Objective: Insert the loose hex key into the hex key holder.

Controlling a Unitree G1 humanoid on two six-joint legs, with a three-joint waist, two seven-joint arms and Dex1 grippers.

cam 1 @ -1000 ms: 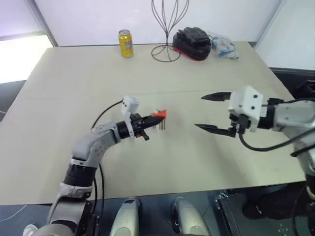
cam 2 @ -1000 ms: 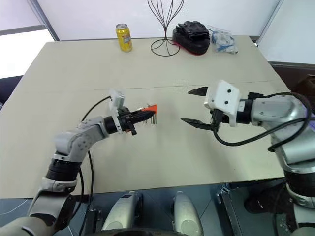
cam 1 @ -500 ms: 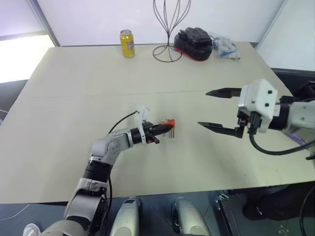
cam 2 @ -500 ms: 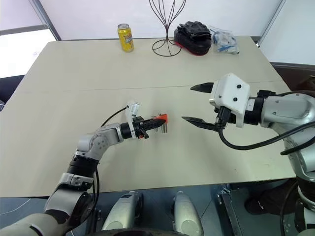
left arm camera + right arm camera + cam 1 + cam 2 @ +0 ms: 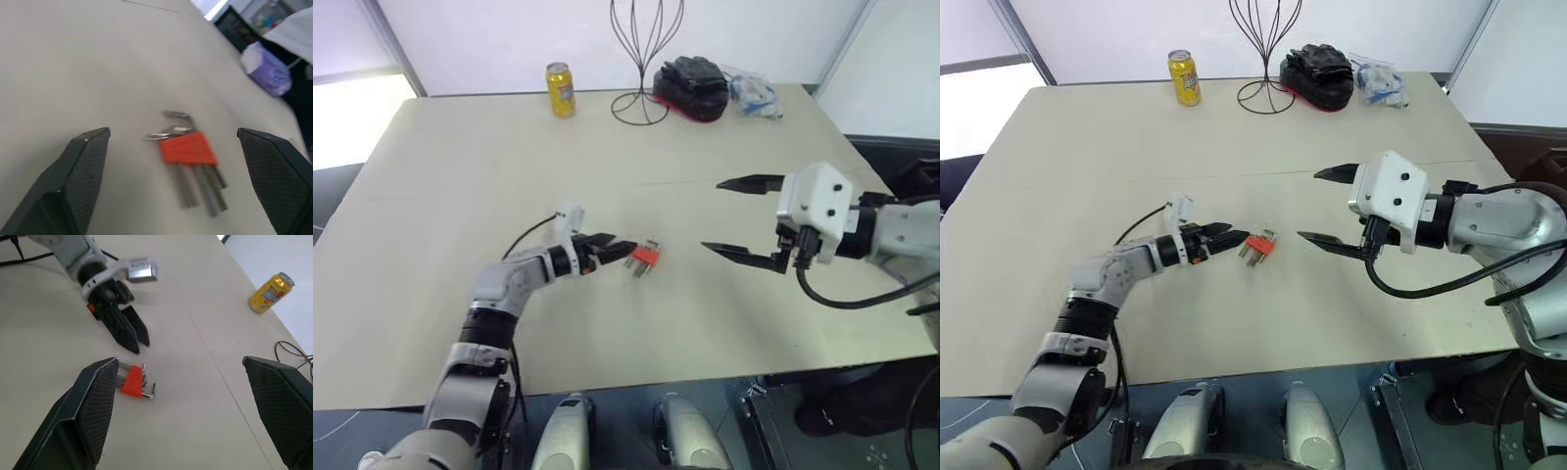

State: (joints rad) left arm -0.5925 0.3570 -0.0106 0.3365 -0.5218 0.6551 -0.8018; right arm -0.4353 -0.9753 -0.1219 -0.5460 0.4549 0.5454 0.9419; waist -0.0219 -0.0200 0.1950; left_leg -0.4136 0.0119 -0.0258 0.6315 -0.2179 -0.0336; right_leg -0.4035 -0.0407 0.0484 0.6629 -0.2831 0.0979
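The hex key holder [image 5: 644, 257] is a small orange-red block with several dark keys in it, lying flat on the beige table [image 5: 460, 186]. My left gripper [image 5: 612, 247] is open just to its left, its fingertips a little short of the block and apart from it. The left wrist view shows the holder [image 5: 188, 148] lying on the table beyond my spread fingers [image 5: 83, 171]. My right gripper [image 5: 713, 215] hangs open and empty above the table, to the right of the holder [image 5: 131, 383]. I cannot pick out the loose hex key apart from the keys in the holder.
A yellow can [image 5: 560, 90], a black wire stand [image 5: 641, 59], a black and red bundle [image 5: 690, 86] and a clear plastic bag [image 5: 752, 93] stand along the table's far edge. The table's near edge runs just below both arms.
My left gripper, which was shut on the holder, has opened and drawn back to the left. The holder now lies on the table. The right gripper has stayed in place.
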